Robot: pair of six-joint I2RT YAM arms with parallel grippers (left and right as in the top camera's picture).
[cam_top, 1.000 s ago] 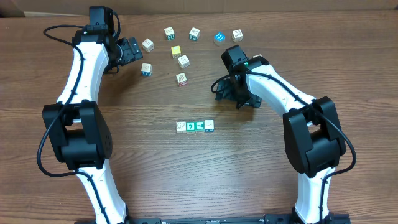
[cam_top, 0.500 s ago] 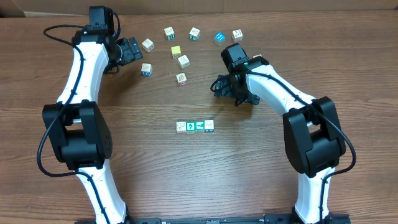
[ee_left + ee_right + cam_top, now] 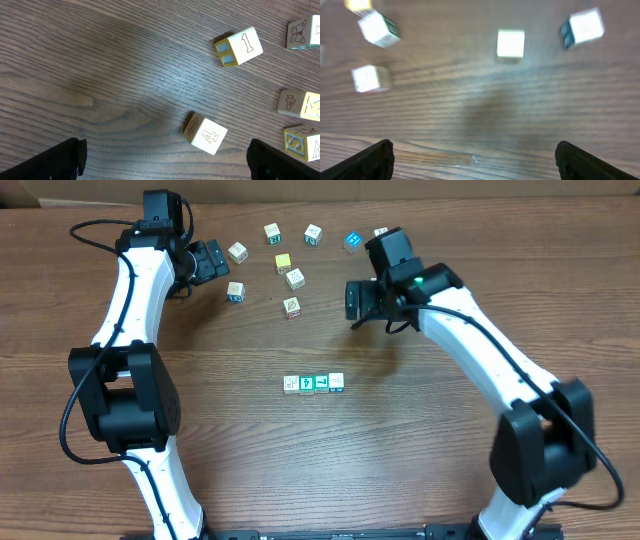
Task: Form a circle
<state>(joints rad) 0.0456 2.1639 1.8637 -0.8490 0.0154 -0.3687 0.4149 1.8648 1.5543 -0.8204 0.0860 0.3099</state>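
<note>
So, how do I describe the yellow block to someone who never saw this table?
On the wooden table, look at the loose cubes scattered along the far side. The yellow block lies near the middle of that group. It alone has a yellow top.

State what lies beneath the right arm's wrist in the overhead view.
Only a corner of one block pokes out past the right wrist, beside the blue block; the rest is covered.

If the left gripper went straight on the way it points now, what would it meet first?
Probably the block marked 4. In the left wrist view it lies just ahead of the left gripper, within the width of its open jaws, right of the middle. Depth is unclear; the jaws might pass above it.
</note>
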